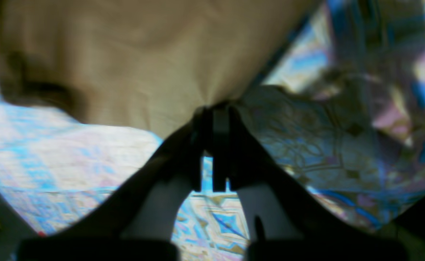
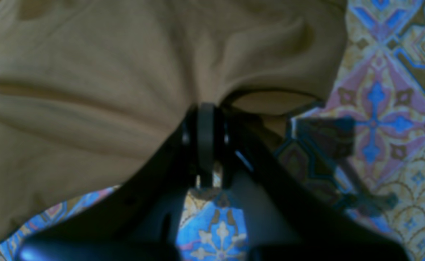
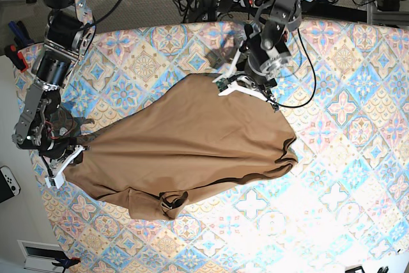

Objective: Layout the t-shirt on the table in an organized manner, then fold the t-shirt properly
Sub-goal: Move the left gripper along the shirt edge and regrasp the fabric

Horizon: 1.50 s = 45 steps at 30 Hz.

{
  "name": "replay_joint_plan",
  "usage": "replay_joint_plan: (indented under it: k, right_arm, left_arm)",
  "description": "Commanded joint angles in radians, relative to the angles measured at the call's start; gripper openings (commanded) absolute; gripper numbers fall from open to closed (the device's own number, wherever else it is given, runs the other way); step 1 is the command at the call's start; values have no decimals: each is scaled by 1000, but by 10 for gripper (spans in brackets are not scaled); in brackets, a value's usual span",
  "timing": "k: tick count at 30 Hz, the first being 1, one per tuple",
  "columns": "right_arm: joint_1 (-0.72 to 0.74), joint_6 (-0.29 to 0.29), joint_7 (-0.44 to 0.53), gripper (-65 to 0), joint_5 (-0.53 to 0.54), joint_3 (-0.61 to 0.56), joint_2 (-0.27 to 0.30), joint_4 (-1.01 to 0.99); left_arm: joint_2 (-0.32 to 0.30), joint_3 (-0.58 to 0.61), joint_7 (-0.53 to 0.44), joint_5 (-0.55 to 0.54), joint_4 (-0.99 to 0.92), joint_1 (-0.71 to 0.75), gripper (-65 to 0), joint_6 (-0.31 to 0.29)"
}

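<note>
Both grippers are clamped on the t-shirt (image 3: pixel 192 139), which lies rumpled across the table (image 3: pixel 358 94). Your left gripper (image 3: pixel 220 84) pinches the far edge; your right gripper (image 3: pixel 67 161) pinches one end of the shirt. The shirt's long axis runs between them — judge that drawing the arms apart would spread it.

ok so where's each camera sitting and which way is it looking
left wrist: on the left arm, looking along the shut left hand pinching the t-shirt edge over the table.
right wrist: on the right arm, looking along the shut right hand pinching the shirt.
base: overhead, looking down; both arms show.
All three share the shirt and table.
</note>
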Motion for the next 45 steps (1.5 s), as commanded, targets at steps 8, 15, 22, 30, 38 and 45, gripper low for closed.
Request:
replay_joint_plan:
  k: [8, 15, 22, 30, 38, 45]
  right_arm:
    - [30, 2, 16, -650, 13, 1, 19, 16]
    - [30, 2, 16, -650, 13, -1, 17, 16]
    - [28, 2, 12, -650, 13, -1, 17, 16]
    - [-12, 2, 15, -650, 13, -1, 16, 16]
    - [-12, 2, 13, -650, 13, -1, 16, 16]
    - [-12, 2, 12, -650, 13, -1, 16, 17]
  left_arm:
    - [63, -95, 8, -4, -67, -59, -650, 4]
    - [210, -379, 0, -6, -345, -283, -650, 4]
    - [299, -561, -98, -4, -435, -384, -650, 4]
    - [299, -575, -106, -4, -435, -383, -362, 4]
    - [299, -572, -107, -39, -285, -337, -331, 4]
    - [238, -489, -101, -200, -121, -172, -331, 4]
